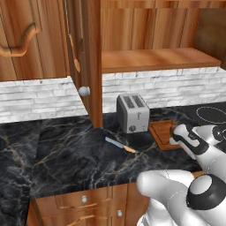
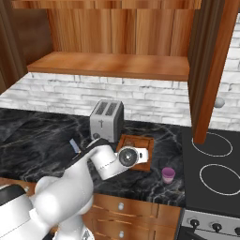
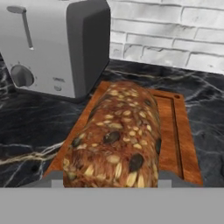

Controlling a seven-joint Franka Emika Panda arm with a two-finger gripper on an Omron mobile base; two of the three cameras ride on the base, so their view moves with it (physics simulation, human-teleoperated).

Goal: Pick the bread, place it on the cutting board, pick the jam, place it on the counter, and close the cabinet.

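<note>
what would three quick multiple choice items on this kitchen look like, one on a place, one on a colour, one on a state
1. The bread is above:
A the cutting board
B the toaster
C the stove

2. The jam lid is:
A green
B purple
C red

3. The hand is:
A wide open
B shut on the knife
C shut on the bread

Answers:
1 A, board shows under the loaf.
2 B, purple top on the counter.
3 C, loaf sits between the fingertips.

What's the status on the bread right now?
Claw shut on bread. Bread over cutting board, beside toaster. Nothing in the way.
</note>
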